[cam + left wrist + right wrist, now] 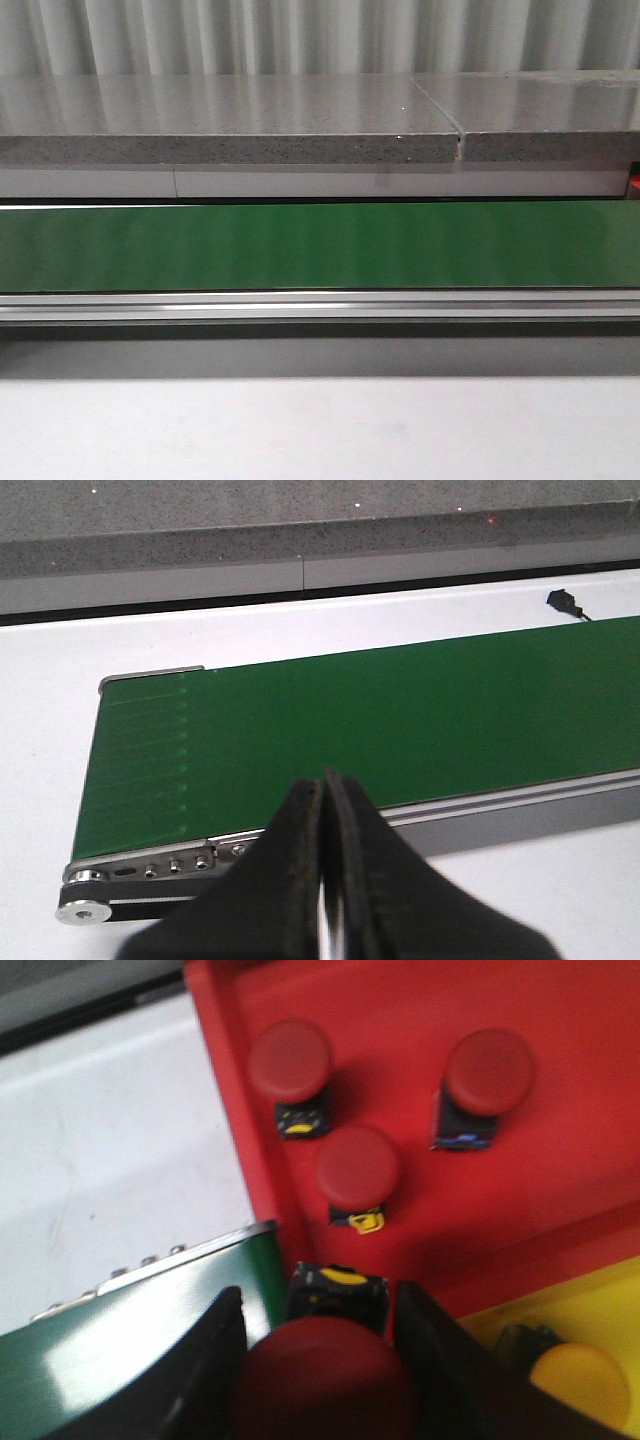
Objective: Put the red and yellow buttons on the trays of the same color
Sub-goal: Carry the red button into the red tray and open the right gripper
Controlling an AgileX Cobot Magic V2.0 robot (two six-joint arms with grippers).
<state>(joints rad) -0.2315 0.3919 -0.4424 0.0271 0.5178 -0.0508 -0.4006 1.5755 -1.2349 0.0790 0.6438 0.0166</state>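
The right gripper (325,1360) clamped a red button (330,1385), cap toward the camera, over the red tray (400,1000); the left gripper (322,880) was closed above the green belt (400,720).

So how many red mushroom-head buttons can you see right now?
4. Three sit in the red plastic tray: one near its wall, one farther in, one between them. The fourth is held between the right gripper's fingers. Others may be out of frame.

No legible text, brand or number anywhere; yellow marks on button bases (303,1120) too blurred
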